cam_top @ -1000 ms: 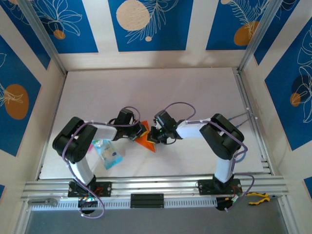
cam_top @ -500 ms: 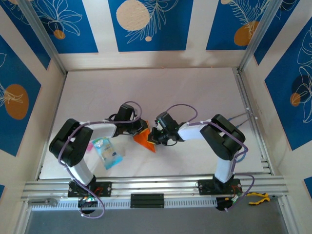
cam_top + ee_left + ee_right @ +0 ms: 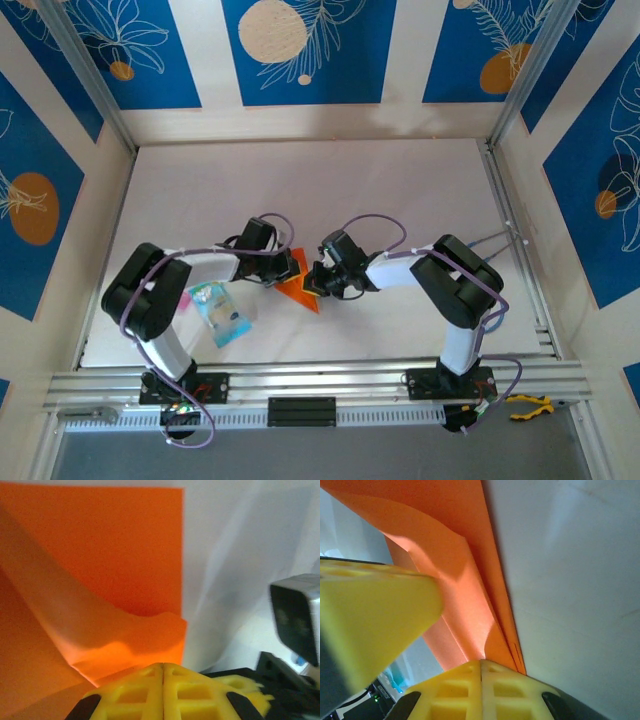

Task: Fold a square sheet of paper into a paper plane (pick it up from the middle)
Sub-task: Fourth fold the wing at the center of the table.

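Square sheet of paper (image 3: pixel 298 290), bright orange and already part-folded, sits on the white surface (image 3: pixel 400 190) about midway between the left and right edges, nearer the near edge than the far one. Left gripper (image 3: pixel 291 270) at its left side, right gripper (image 3: pixel 316 281) at its right, the two nearly touching over it. Left wrist view: yellow jaws pressed together, no gap, with a lifted, curling flap of the sheet (image 3: pixel 100 555) running up to the tips; probably pinched, though the contact itself is hidden. Right wrist view: jaws also closed, with the stacked edges of the sheet (image 3: pixel 465 605) running in between the tips, so a narrow grip on paper. One left finger (image 3: pixel 370 610) looms right beside it. Blue and clear packet (image 3: pixel 222 313) lies apart, toward the near-left corner. Risks, as judged: with both tips clamped this close together, any outward pull by either arm could tear the thin sheet or slip it from a pinch. A skewed drag would set the crease off-line. The grippers could also knock into each other.
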`<state>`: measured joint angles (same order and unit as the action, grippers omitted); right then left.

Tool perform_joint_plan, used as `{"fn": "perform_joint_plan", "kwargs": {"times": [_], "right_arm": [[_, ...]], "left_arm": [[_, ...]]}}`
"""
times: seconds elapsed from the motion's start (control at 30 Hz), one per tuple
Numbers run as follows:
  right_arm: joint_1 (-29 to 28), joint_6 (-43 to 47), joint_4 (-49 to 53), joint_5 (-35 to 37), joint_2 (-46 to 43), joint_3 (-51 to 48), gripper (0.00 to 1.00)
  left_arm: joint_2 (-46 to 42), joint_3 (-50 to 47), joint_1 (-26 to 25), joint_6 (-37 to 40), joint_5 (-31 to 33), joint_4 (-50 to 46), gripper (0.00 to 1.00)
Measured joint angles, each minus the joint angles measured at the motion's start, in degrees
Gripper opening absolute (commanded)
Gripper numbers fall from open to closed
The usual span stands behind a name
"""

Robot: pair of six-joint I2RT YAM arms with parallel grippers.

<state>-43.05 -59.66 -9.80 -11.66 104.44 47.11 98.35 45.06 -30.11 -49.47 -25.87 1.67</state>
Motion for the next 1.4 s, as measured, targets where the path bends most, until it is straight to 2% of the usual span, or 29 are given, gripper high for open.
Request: {"fn": "perform_joint_plan", "kwargs": {"times": [0.33,1.1,1.4], "right_arm": [[0.04,0.7,0.17,-0.07,0.0,-0.04,0.02],[0.22,2.36,0.17,0.02,-0.52,-0.79,0.02],[0.22,2.38,0.26,-0.39,-0.52,-0.79,0.02]], "left_arm": [[3.13,1.51,3.48,1.51,-4.44,-0.68,0.08],[7.26,7.3,15.8,7.89,-5.09,-1.38,0.09],[4.04,8.5,16.33,7.78,-5.01,-3.04,0.12]]}}
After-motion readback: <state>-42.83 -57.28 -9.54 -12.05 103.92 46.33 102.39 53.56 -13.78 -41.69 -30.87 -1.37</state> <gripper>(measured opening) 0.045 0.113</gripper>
